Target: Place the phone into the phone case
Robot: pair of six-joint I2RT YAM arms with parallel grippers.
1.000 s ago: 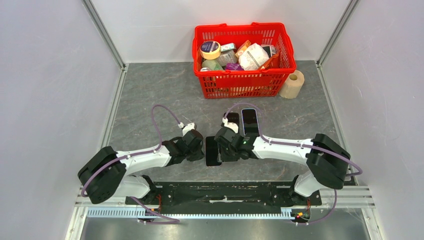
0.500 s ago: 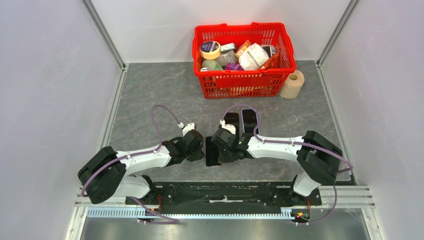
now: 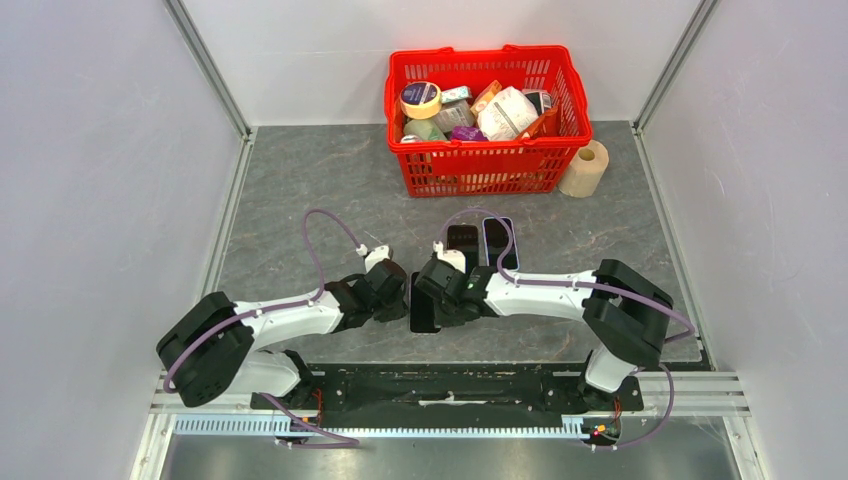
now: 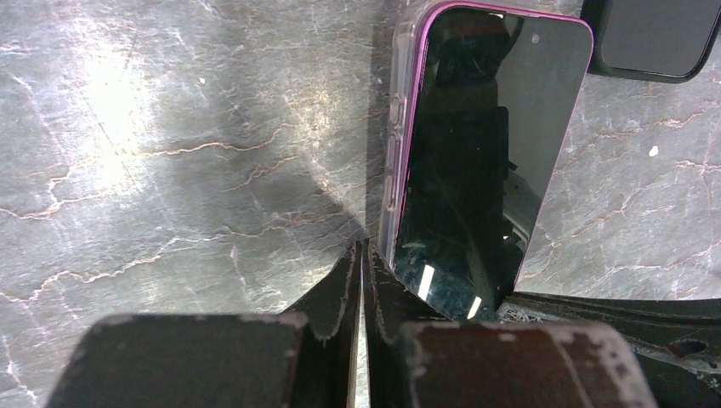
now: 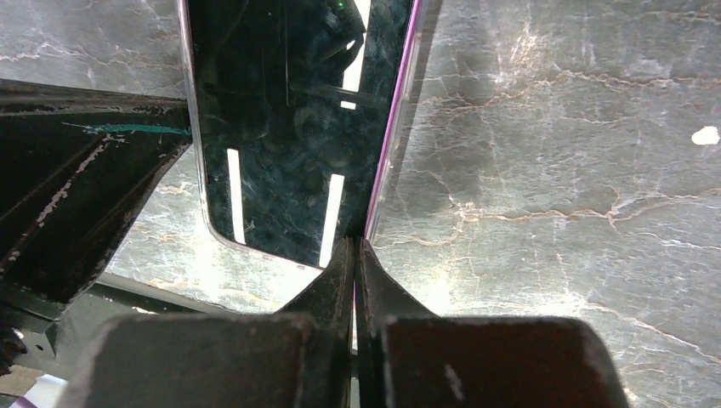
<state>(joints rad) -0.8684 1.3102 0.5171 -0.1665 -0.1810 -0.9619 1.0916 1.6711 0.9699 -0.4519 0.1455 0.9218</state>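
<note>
A dark-screened phone (image 3: 423, 303) with a pink rim lies flat between my two grippers. In the left wrist view the phone (image 4: 485, 144) sits inside a clear phone case (image 4: 396, 127) whose wall runs along its left side. My left gripper (image 4: 364, 253) is shut, its tips touching the case's near left edge. My right gripper (image 5: 355, 246) is shut, its tips against the pink rim of the phone (image 5: 289, 127) at its near corner. From above, the left gripper (image 3: 403, 300) and the right gripper (image 3: 438, 298) flank the phone.
Two more dark phone-shaped slabs (image 3: 463, 242) (image 3: 499, 242) lie side by side just beyond the right wrist. A red basket (image 3: 487, 165) full of groceries stands at the back, with a paper roll (image 3: 585, 168) to its right. Frame rails run along the near edge.
My right gripper has closed, and the phone has barely moved. The left arm has stayed in place.
</note>
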